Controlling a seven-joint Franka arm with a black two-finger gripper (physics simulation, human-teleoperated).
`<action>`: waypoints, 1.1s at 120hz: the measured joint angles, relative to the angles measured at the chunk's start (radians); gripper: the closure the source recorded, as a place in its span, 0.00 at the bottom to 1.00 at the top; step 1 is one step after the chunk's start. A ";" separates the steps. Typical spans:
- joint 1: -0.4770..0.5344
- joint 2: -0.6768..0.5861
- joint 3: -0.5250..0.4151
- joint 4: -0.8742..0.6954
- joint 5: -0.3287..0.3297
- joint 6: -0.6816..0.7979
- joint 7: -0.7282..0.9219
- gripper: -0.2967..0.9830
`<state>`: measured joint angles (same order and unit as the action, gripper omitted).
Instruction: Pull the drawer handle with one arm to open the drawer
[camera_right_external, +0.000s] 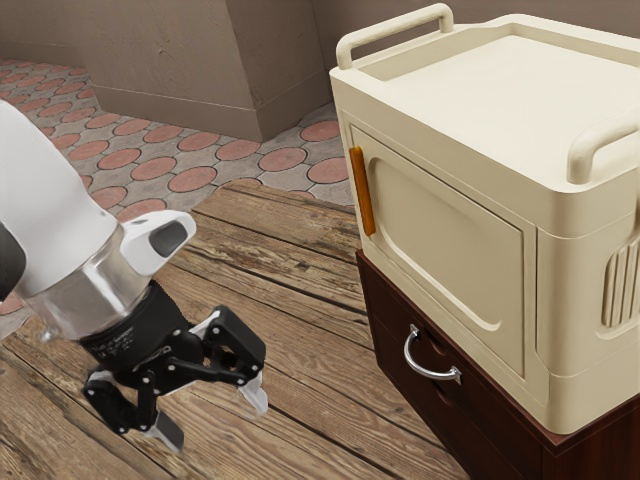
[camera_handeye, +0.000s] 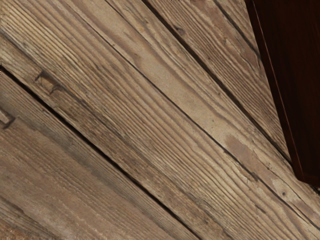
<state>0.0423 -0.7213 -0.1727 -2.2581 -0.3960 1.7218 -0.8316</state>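
Well apart: handle (camera_right_external: 426, 373) and claw (camera_right_external: 220, 429).

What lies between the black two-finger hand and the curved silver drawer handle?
Weathered wooden planks, then the dark red-brown cabinet front; no loose object between hand and handle in the exterior view.

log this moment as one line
claw: open, empty | curved metal drawer handle: ungrasped | dark wood drawer: looks shut | next: probably reach for handle
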 joint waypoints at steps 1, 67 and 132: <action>0.006 0.002 -0.004 0.000 -0.003 0.001 -0.010 0.23; 0.142 0.142 -0.195 0.017 -0.108 0.338 -0.297 0.23; 0.215 0.229 -0.300 0.022 -0.029 0.447 -0.381 0.23</action>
<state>0.2574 -0.4922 -0.4728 -2.2361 -0.4246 2.1687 -1.2121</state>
